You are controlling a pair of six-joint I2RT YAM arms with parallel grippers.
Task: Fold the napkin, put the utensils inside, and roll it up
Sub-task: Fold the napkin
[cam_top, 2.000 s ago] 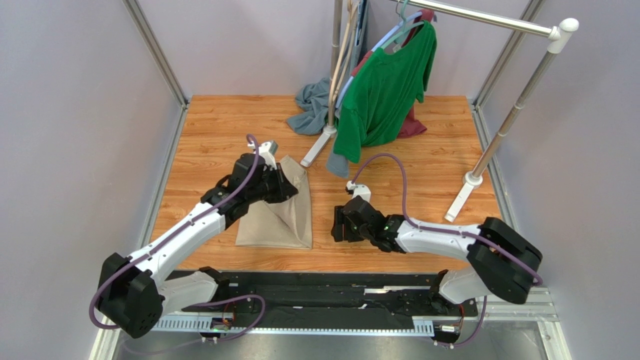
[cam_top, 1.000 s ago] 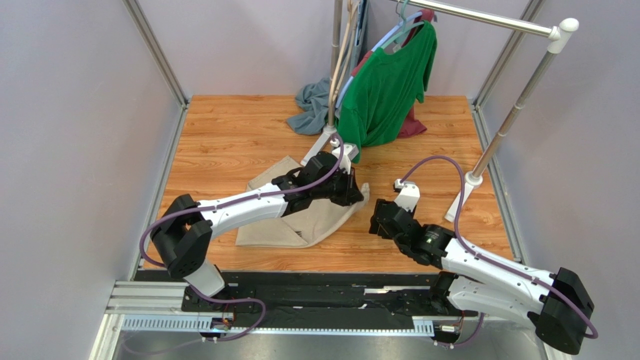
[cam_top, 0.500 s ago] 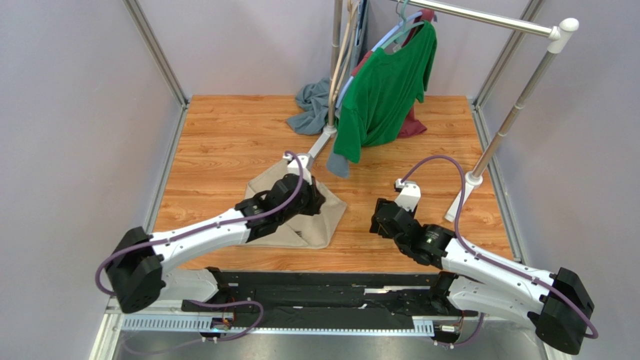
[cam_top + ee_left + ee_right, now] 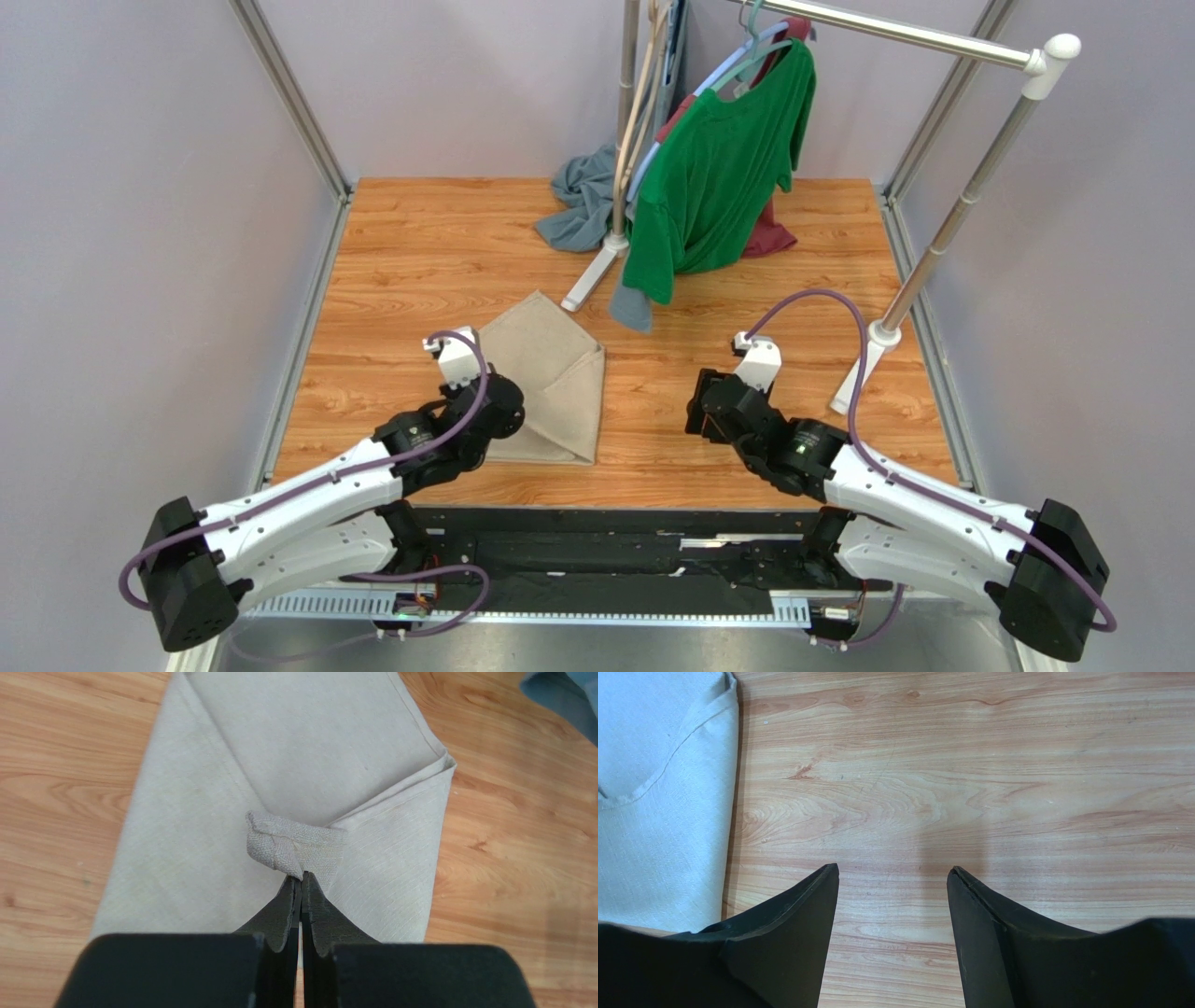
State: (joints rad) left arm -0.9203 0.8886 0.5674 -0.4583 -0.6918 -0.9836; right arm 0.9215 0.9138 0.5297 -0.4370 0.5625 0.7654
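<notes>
Left tool (image 4: 302, 883) tight on napkin (image 4: 316, 742) corner

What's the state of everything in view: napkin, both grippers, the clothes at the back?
beige woven cloth napkin, folded flat, one corner bunched
left gripper, shut on that bunched corner
right gripper, open, empty
green T-shirt, hanging
grey-blue cloth, crumpled in a heap
dark red garment, mostly hidden behind the T-shirt

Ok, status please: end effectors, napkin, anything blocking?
Left end effector shut on napkin corner. Right end effector open, empty. Napkin partly folded; fork not seen.
</notes>
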